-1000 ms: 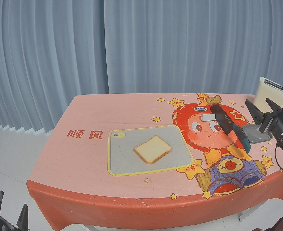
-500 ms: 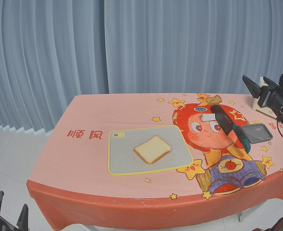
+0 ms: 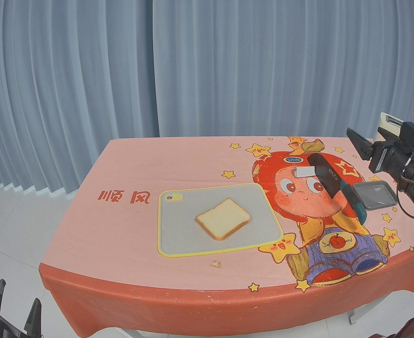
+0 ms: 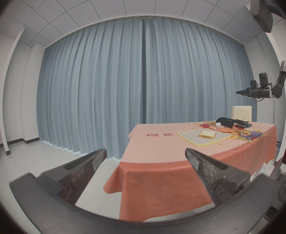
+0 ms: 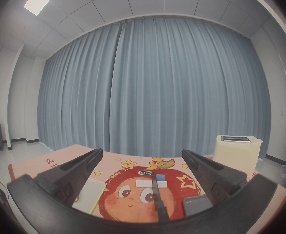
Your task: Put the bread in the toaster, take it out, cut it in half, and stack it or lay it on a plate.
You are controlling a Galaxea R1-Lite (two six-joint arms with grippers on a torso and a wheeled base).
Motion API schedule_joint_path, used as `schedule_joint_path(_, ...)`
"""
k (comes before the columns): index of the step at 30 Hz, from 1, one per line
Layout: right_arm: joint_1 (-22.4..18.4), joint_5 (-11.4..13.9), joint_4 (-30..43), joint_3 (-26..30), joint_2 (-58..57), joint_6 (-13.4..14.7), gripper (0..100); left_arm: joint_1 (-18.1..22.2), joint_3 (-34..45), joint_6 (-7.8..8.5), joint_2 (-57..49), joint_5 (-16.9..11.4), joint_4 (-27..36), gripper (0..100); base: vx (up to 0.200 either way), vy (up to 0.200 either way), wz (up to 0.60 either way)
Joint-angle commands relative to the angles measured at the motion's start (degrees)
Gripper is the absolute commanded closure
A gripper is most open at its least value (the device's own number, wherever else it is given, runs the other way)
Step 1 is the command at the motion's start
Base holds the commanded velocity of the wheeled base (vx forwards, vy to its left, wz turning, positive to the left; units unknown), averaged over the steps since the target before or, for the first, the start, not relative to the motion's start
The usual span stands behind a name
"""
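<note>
Jaws wide apart on right gripper (image 5: 141, 153) and left gripper (image 4: 145, 151), both empty.
Bread (image 3: 223, 218) lies whole and pale on cutting board (image 3: 178, 231).

Pale square bread slice (image 3: 223, 218) — whole, lying flat mid-way on the grey, yellow-rimmed cutting board (image 3: 183, 231). Black-bladed, teal-handled knife (image 3: 336, 184) — lying just beside the small grey square plate (image 3: 375, 195). Cream box-shaped toaster (image 5: 236, 153) — upright, beyond the plate.
</note>
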Motion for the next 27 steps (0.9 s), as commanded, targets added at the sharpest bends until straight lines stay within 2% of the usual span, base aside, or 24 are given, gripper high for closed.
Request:
schedule_joint_path(1, 1.4, -0.3, 0.0, 1.3, 2.9, -0.2, 0, 0.0, 1.0, 0.02, -0.8, 0.0, 0.0, 0, 0.000, 0.000, 0.00)
schedule_joint_path(27, 1.4, 0.0, 1.5, 2.5, 8.0, 0.4, 0, 0.0, 1.0, 0.11, -0.8, 0.1, 0.0, 0, 0.000, 0.000, 0.00)
